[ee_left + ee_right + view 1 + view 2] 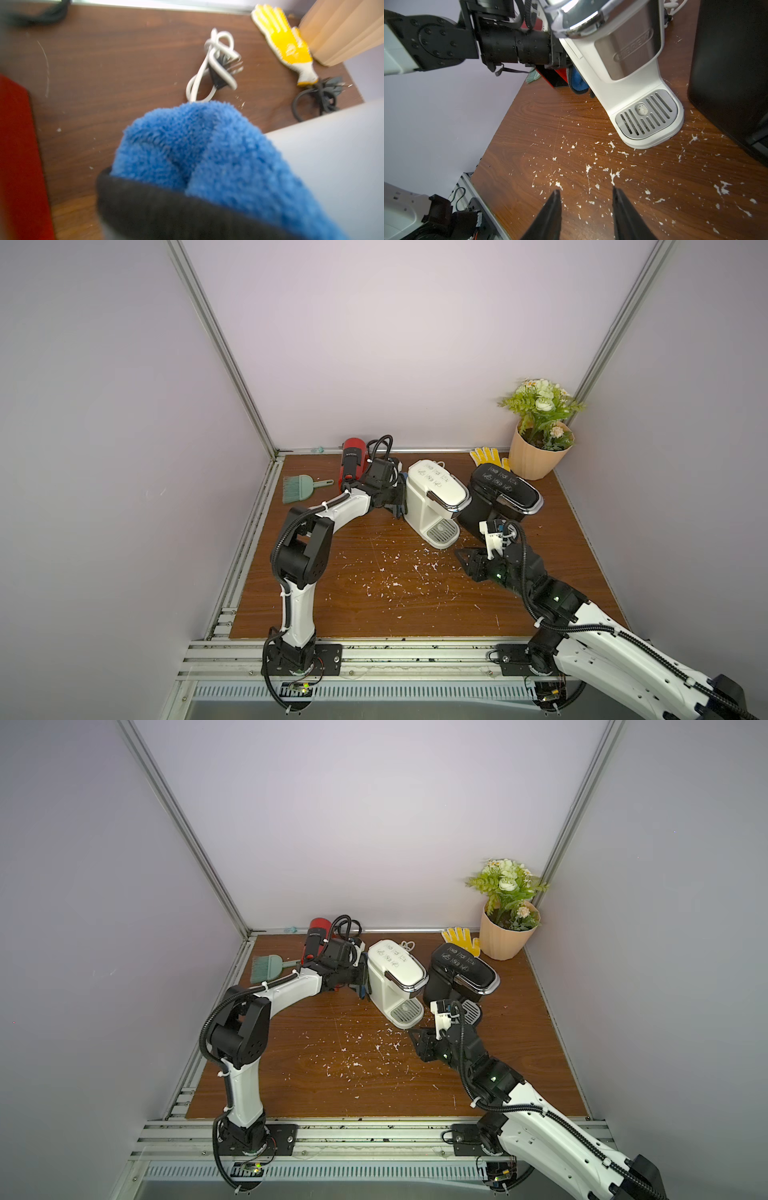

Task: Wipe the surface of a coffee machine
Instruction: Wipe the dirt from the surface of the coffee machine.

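A white coffee machine (432,497) (395,973) stands at the back middle of the wooden table (353,605). My left gripper (397,501) is shut on a blue fluffy cloth (207,149) (578,80) and holds it against the machine's left side wall (332,155). In the left wrist view the cloth hides the fingertips and no finger shows. My right gripper (585,192) (463,555) hovers open and empty over the table, just in front of the machine's drip tray (648,116).
A black coffee machine (503,493) stands right of the white one, a red machine (353,460) to its left. Green brush (301,487), yellow glove (486,456) and flower pot (536,456) line the back. Coiled cords (216,62) lie behind. White flecks (614,174) litter the table.
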Robot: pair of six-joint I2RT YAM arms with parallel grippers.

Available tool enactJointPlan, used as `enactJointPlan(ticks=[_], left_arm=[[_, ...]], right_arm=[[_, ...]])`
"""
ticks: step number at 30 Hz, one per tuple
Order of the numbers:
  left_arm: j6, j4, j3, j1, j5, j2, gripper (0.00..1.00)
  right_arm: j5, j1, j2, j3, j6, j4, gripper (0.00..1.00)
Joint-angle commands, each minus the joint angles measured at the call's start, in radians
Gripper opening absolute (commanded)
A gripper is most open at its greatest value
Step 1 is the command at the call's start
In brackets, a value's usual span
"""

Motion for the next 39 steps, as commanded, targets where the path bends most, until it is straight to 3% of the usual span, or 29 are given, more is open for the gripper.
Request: enactJointPlan(ticks=[1,6,17,26,32,39], left_arm=[[0.004,-0.011,0.080,-0.032,0.016,-0.049,0.01],[0.006,0.041,0.029,-0.033,0.018,-0.054,0.01],[-0.038,0.156,-0.238,-0.040,0.042,0.009,0.01],[-0.061,0.074,-0.318,-0.044,-0.025,-0.189,0.01],[-0.116,0.098,-0.427,-0.067,-0.006,-0.358,0.01],[-0.126,0.120,-0.390,-0.080,0.006,-0.306,0.01]], right_arm=[[0.012,-0.004,0.000,0.026,-0.010,0.033,0.44],[0.018,-0.003,-0.012,0.015,0.000,0.036,0.44],[0.020,-0.003,-0.012,0.002,0.005,0.035,0.44],[0.014,-0.003,0.000,0.006,0.011,0.052,0.44],[0.012,-0.003,0.004,-0.008,0.018,0.069,0.44],[0.002,-0.003,0.024,-0.003,0.014,0.081,0.44]])
